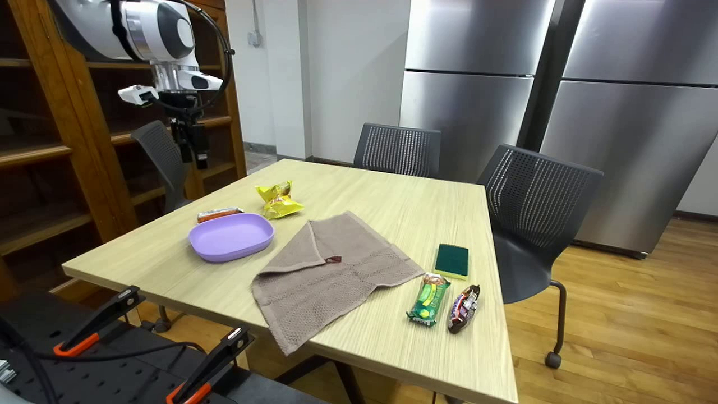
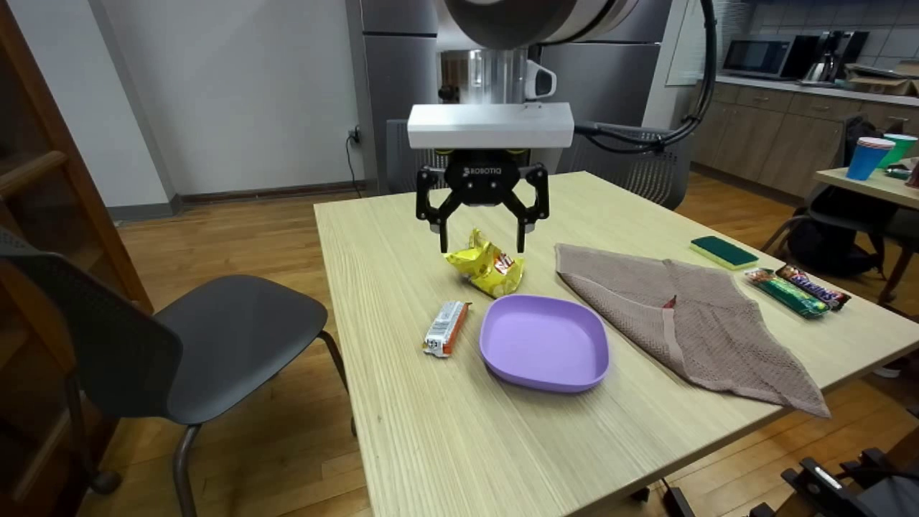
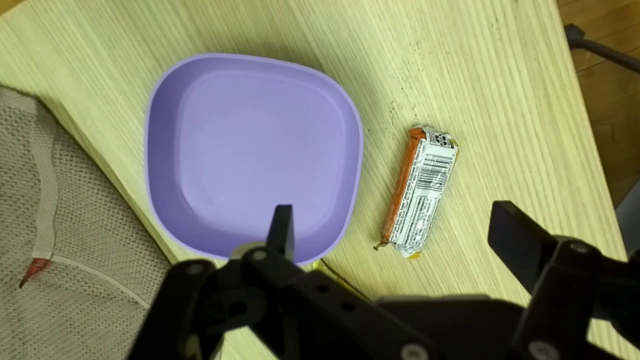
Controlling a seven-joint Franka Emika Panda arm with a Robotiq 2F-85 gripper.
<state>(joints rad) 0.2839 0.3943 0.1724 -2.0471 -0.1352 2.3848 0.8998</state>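
Observation:
My gripper hangs above the table with its jaws wide apart and nothing between them. In the wrist view its fingers frame a wrapped bar, white and orange with a barcode, which lies on the wood below. Left of that bar sits a shallow purple dish with nothing in it; one fingertip overlaps its near rim in the picture. A crumpled yellow snack bag lies close to dish and bar in both exterior views. In the wrist view the gripper hides most of that bag.
A brown towel lies partly folded, one corner over the table edge. Beyond it are a green and yellow sponge, a green-wrapped bar and a dark-wrapped bar. Chairs stand around the table; clamps sit at the robot's base.

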